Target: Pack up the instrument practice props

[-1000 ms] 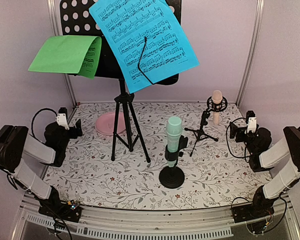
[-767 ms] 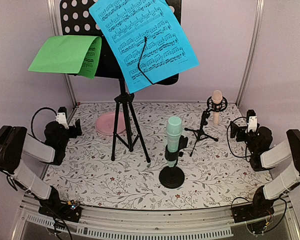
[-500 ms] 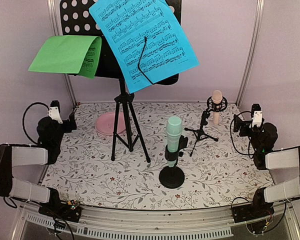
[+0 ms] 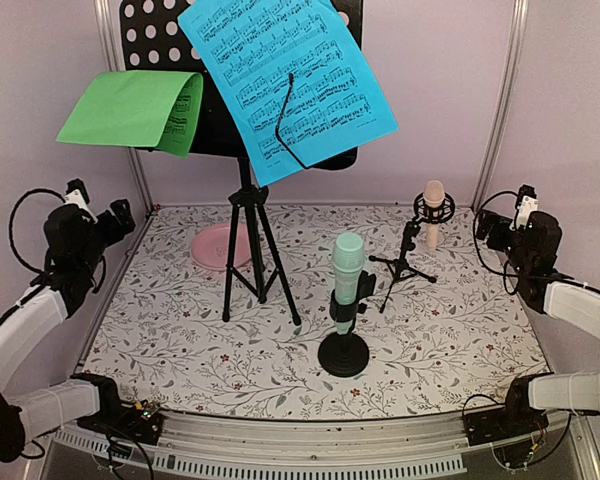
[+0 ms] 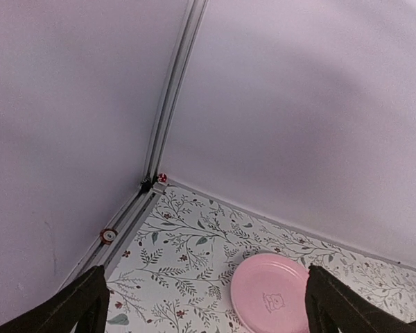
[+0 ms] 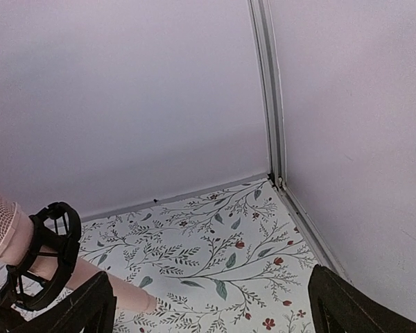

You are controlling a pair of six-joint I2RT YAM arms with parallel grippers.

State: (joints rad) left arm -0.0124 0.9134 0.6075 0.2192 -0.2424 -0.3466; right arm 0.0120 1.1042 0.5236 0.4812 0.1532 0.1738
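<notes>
A black perforated music desk (image 4: 155, 35) stands on tripod legs (image 4: 250, 255) at the back. It carries a blue music sheet (image 4: 285, 85) and a folded green one (image 4: 130, 110). A mint-green microphone (image 4: 347, 265) stands upright on a round black base (image 4: 343, 355) mid-table. A peach microphone (image 4: 434, 205) (image 6: 3, 225) sits in a black mount on a small tripod (image 4: 405, 265). My left gripper (image 4: 115, 218) (image 5: 208, 316) hangs open and empty by the left wall. My right gripper (image 4: 485, 232) (image 6: 211, 312) hangs open and empty by the right wall.
A pink round plate (image 4: 215, 247) (image 5: 274, 291) lies on the floral mat (image 4: 440, 330) behind the desk's legs. Lilac walls with metal corner posts (image 5: 170, 104) (image 6: 267, 90) close in the back and both sides.
Both arms have lifted and drawn back toward the side walls, the left to the left and the right to the right. Both grippers stay open; the props have not moved.
</notes>
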